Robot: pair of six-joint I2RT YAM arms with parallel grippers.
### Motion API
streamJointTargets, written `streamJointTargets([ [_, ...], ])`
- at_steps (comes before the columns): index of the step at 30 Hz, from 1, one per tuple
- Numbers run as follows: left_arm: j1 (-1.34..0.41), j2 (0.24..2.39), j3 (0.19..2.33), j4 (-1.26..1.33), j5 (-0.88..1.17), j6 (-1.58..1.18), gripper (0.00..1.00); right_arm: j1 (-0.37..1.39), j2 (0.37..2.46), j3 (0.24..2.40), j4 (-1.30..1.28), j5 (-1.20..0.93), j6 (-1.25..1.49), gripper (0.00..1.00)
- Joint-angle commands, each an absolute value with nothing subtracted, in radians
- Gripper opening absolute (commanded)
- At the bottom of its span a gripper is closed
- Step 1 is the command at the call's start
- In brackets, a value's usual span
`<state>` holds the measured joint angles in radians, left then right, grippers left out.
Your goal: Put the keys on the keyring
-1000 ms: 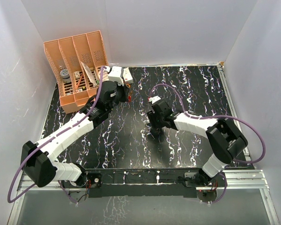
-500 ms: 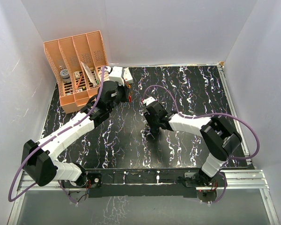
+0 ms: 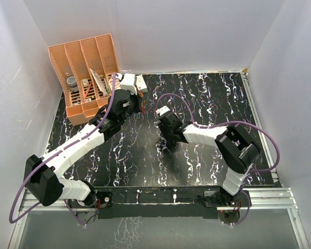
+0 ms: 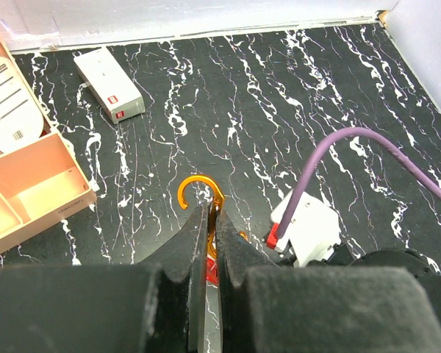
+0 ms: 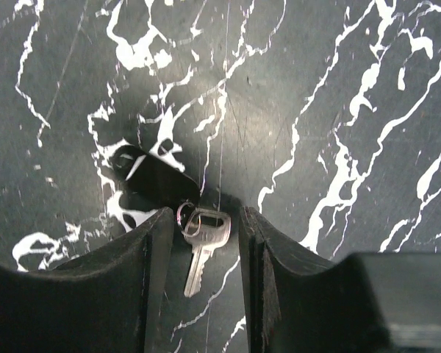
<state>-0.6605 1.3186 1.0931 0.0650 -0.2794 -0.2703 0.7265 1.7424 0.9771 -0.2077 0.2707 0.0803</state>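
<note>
In the left wrist view my left gripper [image 4: 209, 211] is shut on the orange keyring [image 4: 200, 190]. Its open hook sticks out past the fingertips above the black marbled table. A red key head [image 4: 212, 269] shows deep between the jaws. In the top view this gripper [image 3: 139, 106] sits near the back left. My right gripper [image 5: 203, 218] is open, jaws down at the table on either side of a silver key [image 5: 203, 246]. A small wire ring joins that key to a black head or fob [image 5: 151, 178]. In the top view the right gripper [image 3: 168, 143] is mid-table.
A peach desk organiser [image 3: 85, 72] with several items stands at the back left, and its corner shows in the left wrist view [image 4: 37, 195]. A small white box [image 4: 109, 93] lies near the back wall. White walls enclose the table on three sides.
My right arm's wrist has shifted a little to the left over the key. My left arm has held still with the keyring.
</note>
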Motion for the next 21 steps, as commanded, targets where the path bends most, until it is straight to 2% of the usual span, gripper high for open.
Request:
streamJointTargets([
  [1,-0.653,1.282,1.1,0.065,-0.298,-0.261,0.0,0.732,1.792,1.044,-0.156,0.298,0.075,0.4],
  [10,-0.649,1.275,1.098,0.058,-0.307,-0.254,0.0,0.731,1.837,1.088,-0.159,0.306,0.085,0.39],
  [21,-0.644,1.277,1.096,0.058,-0.307,-0.255,0.0,0.731,1.709,1.042,-0.129,0.278,0.126,0.39],
])
